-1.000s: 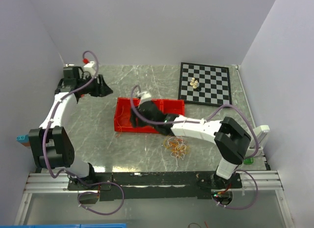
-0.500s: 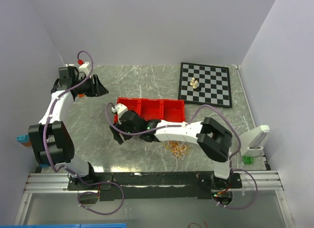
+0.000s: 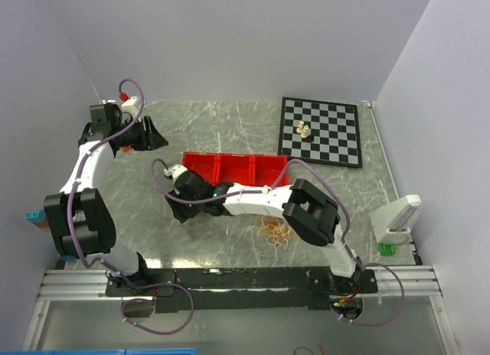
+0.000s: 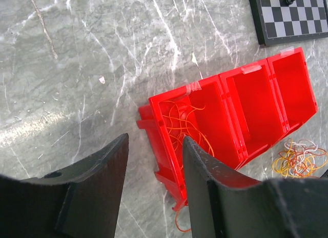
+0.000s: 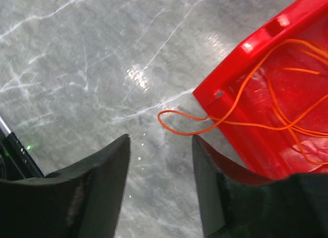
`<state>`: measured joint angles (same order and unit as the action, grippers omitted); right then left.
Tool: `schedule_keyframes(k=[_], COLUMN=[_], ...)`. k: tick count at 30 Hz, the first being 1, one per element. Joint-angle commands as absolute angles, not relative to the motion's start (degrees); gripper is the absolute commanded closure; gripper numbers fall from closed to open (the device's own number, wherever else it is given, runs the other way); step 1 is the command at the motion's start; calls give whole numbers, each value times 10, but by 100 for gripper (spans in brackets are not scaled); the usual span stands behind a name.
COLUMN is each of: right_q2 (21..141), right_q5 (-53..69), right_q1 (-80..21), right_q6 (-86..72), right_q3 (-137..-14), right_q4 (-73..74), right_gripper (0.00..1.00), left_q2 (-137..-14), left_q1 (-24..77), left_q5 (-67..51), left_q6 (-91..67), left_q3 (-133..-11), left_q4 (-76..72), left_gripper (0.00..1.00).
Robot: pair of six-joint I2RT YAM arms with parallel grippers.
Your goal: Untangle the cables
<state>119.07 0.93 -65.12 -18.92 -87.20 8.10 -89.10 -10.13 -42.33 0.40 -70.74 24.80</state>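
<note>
A loose clump of thin multicoloured cables (image 3: pixel 277 231) is being seen on the grey marbled table (image 3: pixel 230 125); the right gripper (image 5: pixel 160 145) (fingers apart, empty) is being held just short of an orange cable loop (image 5: pixel 180 133), lying crosswise ahead, spilling from the red plastic bin (image 5: pixel 246 48); the left gripper (image 4: pixel 155 143), likewise parted and empty, is being held farther off

On the surface (image 3: pixel 230 125) we see a bin (image 3: pixel 268 168) at the middle, its three compartments side by side. In its left end compartment lie loose cables (image 4: pixel 179 120), with one loop (image 5: pixel 179 124) spilling over the wall onto the surface. A clump of cables (image 3: pixel 277 231) lies just in front of the bin's right end. The chessboard (image 3: pixel 329 141) sits behind and to the right, with chess pieces (image 3: pixel 304 130) on it.
</note>
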Motion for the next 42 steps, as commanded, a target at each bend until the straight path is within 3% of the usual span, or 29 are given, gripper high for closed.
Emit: schedule_keyframes(k=[1,8,14,20,27,28,30,32,42], right_q2=[1206,1205,1175,1151,1132,1131,1128,1126,1136], right_q5=[-18,-47,-71,-79,-74,-67,-51,-43,15], right_q1=[-645,-642,-634,-607,-591,-590,-590,-590,-591], right_q6=[-202,-219,-218,-225,-234,-233,-235,-239,-234], right_q3=[-911,-905,-884,-874,-853,-852,-845,-836,-828], right_q4=[97,96,77,70,51,50,39,33,4], right_gripper=[44,60,88,92,90,84,52,39,46], left_q2=[-893,-893,-891,-889,-890,-891,-891,-891,-895], left_q1=[-106,-109,-109,-110,-113,-113,-113,-114,-120], left_q5=[-441,-446,-451,-453,-457,-458,-459,-459,-461], left_q6=[7,9,8,11,11,12,12,12,15], left_q3=[-730,-727,-720,-713,-708,-708,-708,-707,-708], left_q4=[245,246,244,245,246,246,245,244,247], left_gripper=[49,49,50,50,51,51,52,52,53])
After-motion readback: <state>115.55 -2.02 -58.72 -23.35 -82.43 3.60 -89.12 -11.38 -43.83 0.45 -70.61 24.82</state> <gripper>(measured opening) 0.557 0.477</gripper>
